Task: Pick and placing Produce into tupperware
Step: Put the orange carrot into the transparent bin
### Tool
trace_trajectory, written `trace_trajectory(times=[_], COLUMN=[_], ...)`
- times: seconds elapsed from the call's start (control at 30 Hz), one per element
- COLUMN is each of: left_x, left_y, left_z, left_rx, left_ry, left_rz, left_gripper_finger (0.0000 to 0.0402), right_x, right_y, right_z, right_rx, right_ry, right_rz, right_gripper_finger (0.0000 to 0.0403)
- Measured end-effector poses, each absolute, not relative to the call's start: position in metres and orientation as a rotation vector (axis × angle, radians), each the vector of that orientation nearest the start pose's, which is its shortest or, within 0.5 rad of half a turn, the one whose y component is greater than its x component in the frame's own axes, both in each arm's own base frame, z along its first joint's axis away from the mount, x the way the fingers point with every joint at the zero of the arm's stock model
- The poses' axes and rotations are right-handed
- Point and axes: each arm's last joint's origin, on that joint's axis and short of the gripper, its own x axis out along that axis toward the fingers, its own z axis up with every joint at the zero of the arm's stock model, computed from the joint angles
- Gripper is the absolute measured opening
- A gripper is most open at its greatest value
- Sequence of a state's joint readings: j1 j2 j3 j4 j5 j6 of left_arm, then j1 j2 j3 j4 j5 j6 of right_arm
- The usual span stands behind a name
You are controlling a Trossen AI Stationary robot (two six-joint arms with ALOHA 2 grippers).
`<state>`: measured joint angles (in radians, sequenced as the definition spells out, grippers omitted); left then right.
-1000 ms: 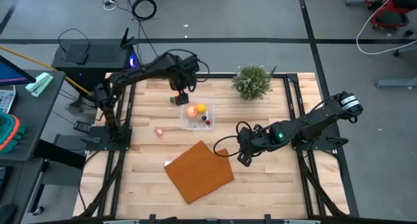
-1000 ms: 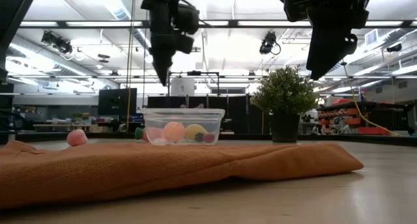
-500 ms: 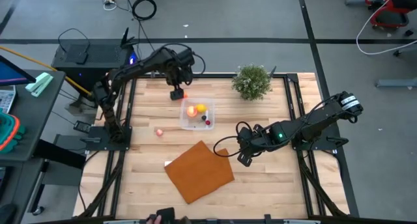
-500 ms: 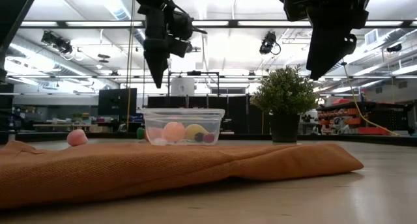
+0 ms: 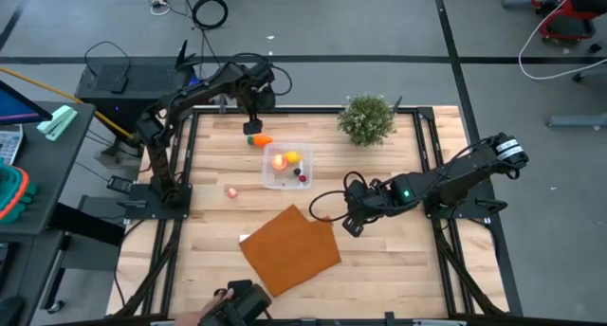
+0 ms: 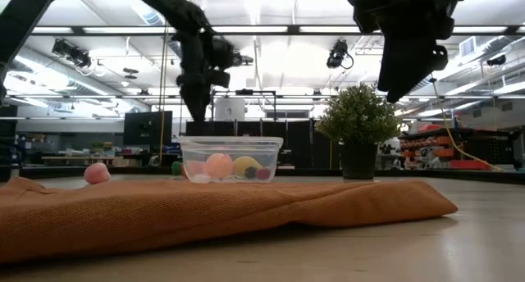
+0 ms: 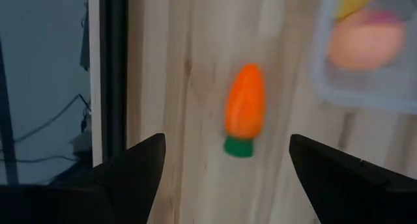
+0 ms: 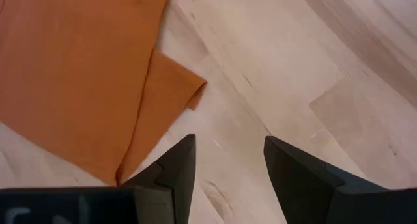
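An orange toy carrot [image 7: 245,110] with a green end lies flat on the wooden table [image 5: 218,222], just left of the clear tupperware [image 5: 287,169]. In the tupperware sit a peach-orange fruit [image 5: 279,160], a yellow lemon [image 5: 293,156] and small red and dark pieces [image 5: 302,176]. A pink piece [image 5: 231,191] lies on the table nearer the left edge. My left gripper [image 5: 253,127] hangs open above the carrot's far side, touching nothing. My right gripper [image 5: 348,223] is open and waits over the table beside the orange mat's right corner [image 8: 189,87].
The orange-brown mat [image 5: 289,248] lies rumpled near the table's front. A bushy potted plant [image 5: 366,117] stands at the far edge, right of the tupperware. A hand with a dark object [image 5: 237,302] shows at the near edge. Bare wood lies left of the carrot.
My left gripper has moved from over the tupperware's far-left corner toward the table's far edge and slightly left, uncovering the carrot. A hand with a dark object has come in at the near edge. The produce has stayed put.
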<state>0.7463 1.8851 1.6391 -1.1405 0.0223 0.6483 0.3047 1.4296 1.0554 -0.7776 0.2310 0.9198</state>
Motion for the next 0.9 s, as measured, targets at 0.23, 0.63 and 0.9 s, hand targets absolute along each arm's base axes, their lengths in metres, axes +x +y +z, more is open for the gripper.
trace_trajectory(times=[0.23,0.63,0.9], left_x=[0.257,0.260,0.267], left_y=[0.249,0.243,0.240], left_z=[0.212,0.186,0.186], left_rx=[0.002,0.057,0.054], left_ry=[1.494,1.466,1.409], left_rz=[0.060,0.090,0.076], left_gripper_finger=[0.0337,0.0337,0.0337], right_x=[0.264,0.268,0.268], right_y=[0.066,0.050,0.048], right_z=[0.244,0.244,0.244], right_rx=[0.583,0.622,0.626], right_ry=[1.012,0.992,0.993], right_rz=[-0.493,-0.547,-0.549], right_gripper_finger=[0.0151,0.0151,0.0151])
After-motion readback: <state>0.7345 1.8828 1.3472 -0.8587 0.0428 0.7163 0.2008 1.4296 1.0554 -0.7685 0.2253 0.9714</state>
